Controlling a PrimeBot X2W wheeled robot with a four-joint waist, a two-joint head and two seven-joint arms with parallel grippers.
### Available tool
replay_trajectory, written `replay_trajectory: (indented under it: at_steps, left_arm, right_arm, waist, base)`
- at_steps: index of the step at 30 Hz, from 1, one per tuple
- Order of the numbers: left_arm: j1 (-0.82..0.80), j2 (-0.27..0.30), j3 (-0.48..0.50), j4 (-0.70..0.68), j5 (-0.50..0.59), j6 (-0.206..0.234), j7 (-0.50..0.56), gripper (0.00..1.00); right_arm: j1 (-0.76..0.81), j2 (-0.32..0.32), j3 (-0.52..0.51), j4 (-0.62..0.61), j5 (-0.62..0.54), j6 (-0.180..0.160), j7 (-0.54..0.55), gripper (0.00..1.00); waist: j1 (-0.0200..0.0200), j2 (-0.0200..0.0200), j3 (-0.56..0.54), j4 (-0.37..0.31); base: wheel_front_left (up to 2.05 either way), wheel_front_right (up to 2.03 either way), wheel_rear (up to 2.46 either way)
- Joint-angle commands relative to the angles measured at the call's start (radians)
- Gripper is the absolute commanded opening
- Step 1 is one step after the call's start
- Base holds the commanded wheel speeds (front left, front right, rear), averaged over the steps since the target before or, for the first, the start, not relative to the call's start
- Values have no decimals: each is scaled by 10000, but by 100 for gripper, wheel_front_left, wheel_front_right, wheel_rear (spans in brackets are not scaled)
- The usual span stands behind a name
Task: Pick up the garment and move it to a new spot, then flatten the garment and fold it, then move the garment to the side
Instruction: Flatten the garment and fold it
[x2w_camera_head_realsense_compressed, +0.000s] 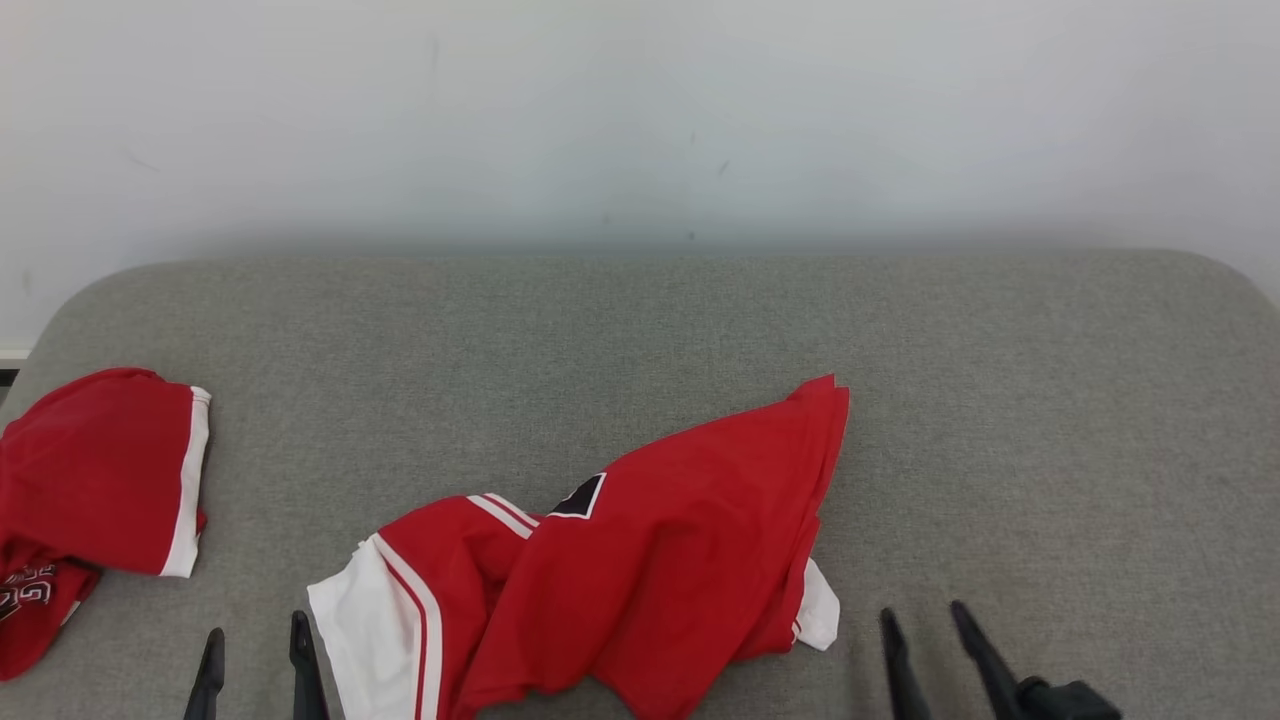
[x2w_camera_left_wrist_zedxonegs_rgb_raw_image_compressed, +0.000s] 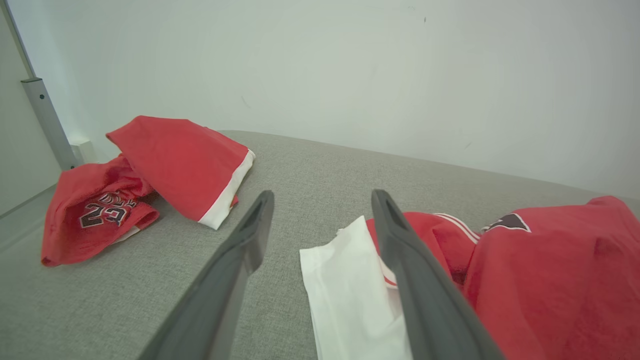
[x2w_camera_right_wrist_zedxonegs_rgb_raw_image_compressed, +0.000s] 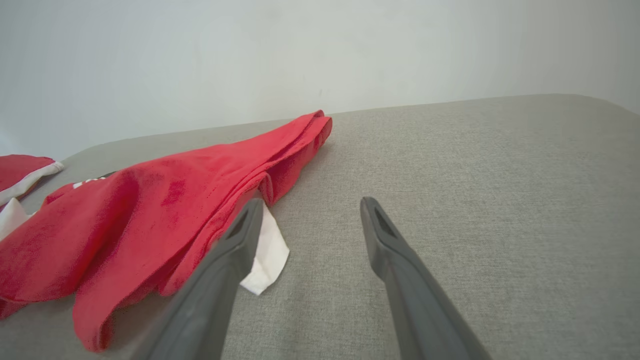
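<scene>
Near table (x2w_camera_head_realsense_compressed: 1050, 400) front edge, centre: red garment (x2w_camera_head_realsense_compressed: 650, 560) crumpled between both arms | left fingers (x2w_camera_head_realsense_compressed: 303, 670), right fingers (x2w_camera_head_realsense_compressed: 897, 660) spread wide, empty | handling: probably light, limp, slippery; pinch the white-trimmed corners

Grey padded surface (x2w_camera_head_realsense_compressed: 1000, 400) carries the garment (x2w_camera_head_realsense_compressed: 650, 560) (crumpled) and another jersey (x2w_camera_head_realsense_compressed: 100, 480).
</scene>
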Motion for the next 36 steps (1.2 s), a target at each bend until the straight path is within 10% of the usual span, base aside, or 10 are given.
replay_trajectory:
  at_steps: [1, 26, 29, 36]
  left_arm:
    - [185, -5, -15, -132, 129, 50, -29, 100]
    - [-15, -5, -536, -187, 77, 61, -29, 100]
    - [-88, -5, -541, -158, 41, 74, -29, 100]
    - [63, -6, -534, -116, -37, 120, -29, 100]
  right_arm:
    - [183, 20, 282, 1, -28, 37, -9, 100]
    - [-1637, 11, 4391, 3336, 2227, 37, -9, 100]
    - [-2000, 16, 4544, 3663, 2508, 37, -9, 0]
    - [-1997, 13, 3624, 3509, 2077, 37, -9, 0]
  waist:
    - [0, 0, -49, 74]
    - [0, 0, 205, 920]
    - [0, 0, 240, 985]
    - [0, 0, 186, 857]
  base:
    - [0, 0, 0]
    - [0, 0, 0]
    - [0, 0, 0]
    - [0, 0, 0]
